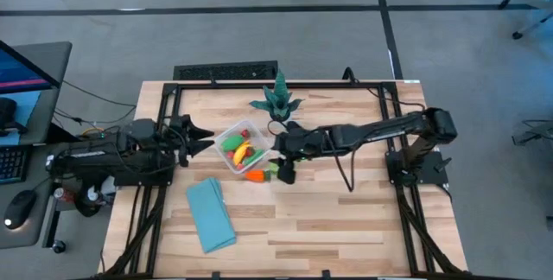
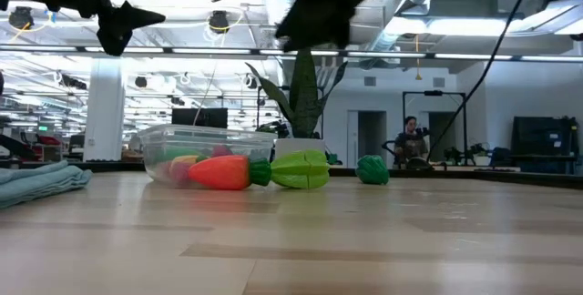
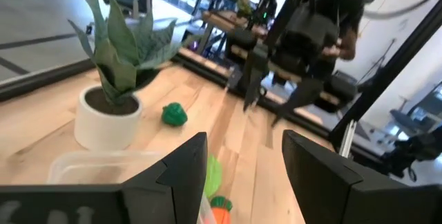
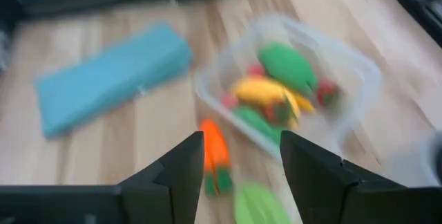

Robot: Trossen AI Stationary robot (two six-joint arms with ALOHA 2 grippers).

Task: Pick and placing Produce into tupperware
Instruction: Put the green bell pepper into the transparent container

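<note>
The tupperware point(image 1: 239, 146) is sitting near the middle of the table point(image 1: 346, 219), and it is already holding several pieces of produce: a green piece, a yellow one point(image 4: 266, 89) and some red bits are showing through its clear walls in the right wrist view. So a good part of the sorting looks done.

Three pieces are still lying loose on the wood. An orange carrot point(image 1: 255, 175) is resting just outside the container at its 5 o'clock, a pale green piece point(image 2: 301, 169) is lying just beside the carrot's leafy end, and a small dark green piece point(image 2: 372, 169) is sitting apart from them, nearer the potted plant point(image 1: 277, 100), which is standing at 1 o'clock from the container.

The right gripper point(image 1: 286, 164) is hanging over the carrot and the pale green piece, its jaws spread apart and holding nothing; both pieces are showing between and just beyond its fingers in its own wrist view. By my reading it is passing over these two.

The left gripper point(image 1: 200, 139) is waiting at 9 o'clock from the container, jaws parted and empty.

A folded blue cloth point(image 1: 211, 214) is lying at 7 o'clock, well clear of the work.
</note>
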